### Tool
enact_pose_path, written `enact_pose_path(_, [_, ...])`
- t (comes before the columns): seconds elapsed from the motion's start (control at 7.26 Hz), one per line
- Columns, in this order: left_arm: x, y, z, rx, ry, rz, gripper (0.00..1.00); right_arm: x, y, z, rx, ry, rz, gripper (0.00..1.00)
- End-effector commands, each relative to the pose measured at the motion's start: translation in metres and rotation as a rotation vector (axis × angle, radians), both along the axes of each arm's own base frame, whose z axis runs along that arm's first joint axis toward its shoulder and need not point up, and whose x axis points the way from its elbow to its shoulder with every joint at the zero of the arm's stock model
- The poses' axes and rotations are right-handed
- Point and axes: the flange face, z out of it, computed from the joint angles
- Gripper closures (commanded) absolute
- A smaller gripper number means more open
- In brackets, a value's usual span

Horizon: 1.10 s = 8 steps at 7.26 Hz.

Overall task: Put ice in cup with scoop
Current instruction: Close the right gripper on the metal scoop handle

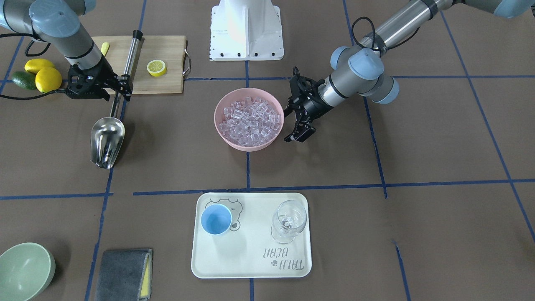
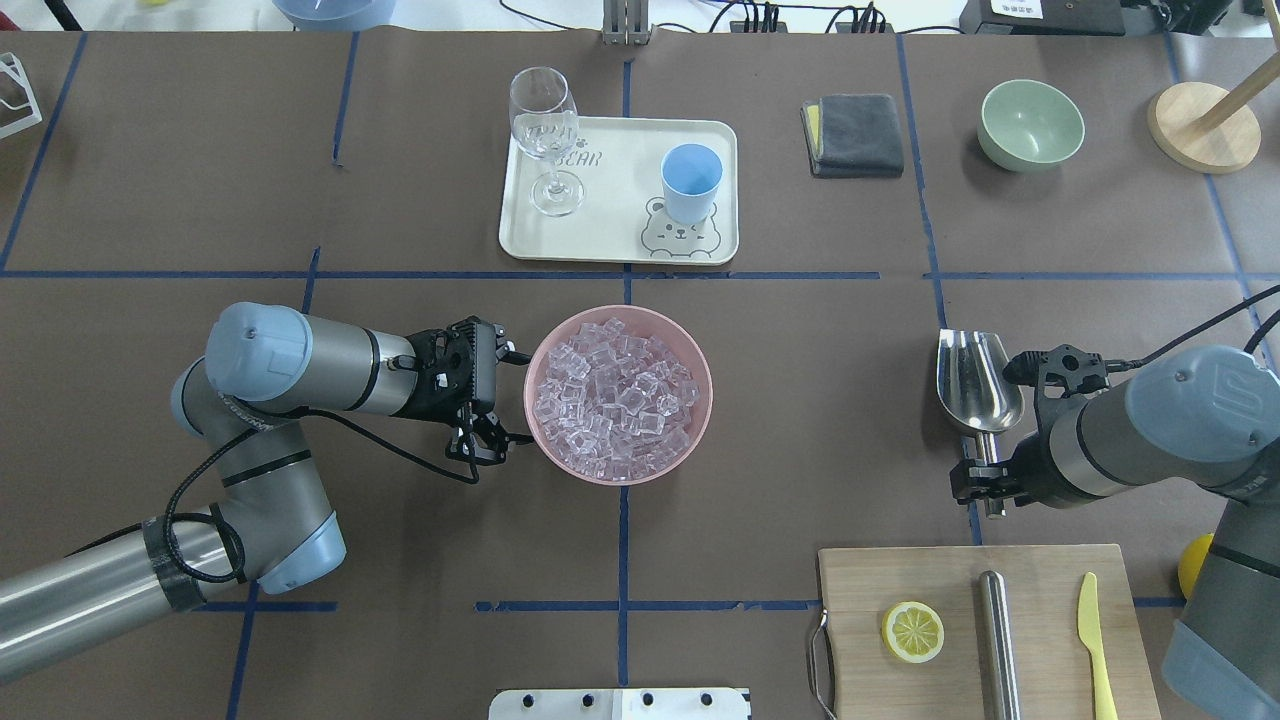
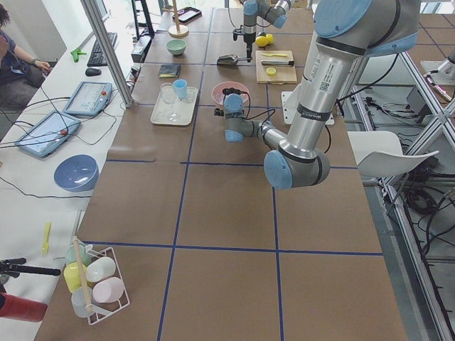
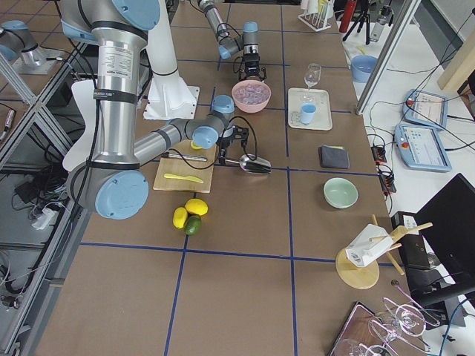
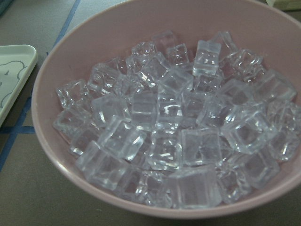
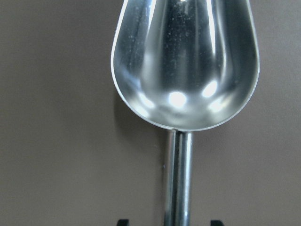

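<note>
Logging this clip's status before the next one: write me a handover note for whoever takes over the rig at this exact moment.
The left gripper is open and empty, close beside the pink bowl.
The right gripper is open, with its fingers on either side of the handle of the scoop, not clamped.
The scoop lies on the table with its blade empty.
The ice is all in the pink bowl.
The cup stands upright and empty on the tray.
Done: the handle is straddled, nothing more.
Left to do: clamp the handle, scoop the ice, tip it into the cup.
</note>
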Motion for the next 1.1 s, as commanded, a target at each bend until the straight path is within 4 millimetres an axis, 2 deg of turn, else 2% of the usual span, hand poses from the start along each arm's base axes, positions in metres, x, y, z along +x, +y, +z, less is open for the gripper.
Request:
enact_pose_path(0.0, [0.000,0.000,0.001,0.000,0.000,0.000,0.00,-0.004,0.003,0.005,-0.005,0.008,-0.009,0.38])
enact_pose_path(0.14, [-0.001,0.000,0.001,0.003,0.004,-0.001,0.00,-0.005,0.003,0.006,-0.006,0.011,-0.011,0.40])
enact_pose_path(0.41, [-0.001,0.001,0.002,0.002,0.003,0.000,0.00,-0.005,0.004,0.006,-0.015,0.020,-0.017,1.00])
enact_pose_path(0.69, [-0.001,0.002,0.002,0.003,0.004,0.000,0.00,-0.004,0.004,0.000,-0.016,0.014,-0.026,1.00])
enact_pose_path(0.96, [-0.001,0.002,0.002,0.005,0.008,0.000,0.00,0.010,0.005,-0.027,-0.005,0.008,-0.017,1.00])
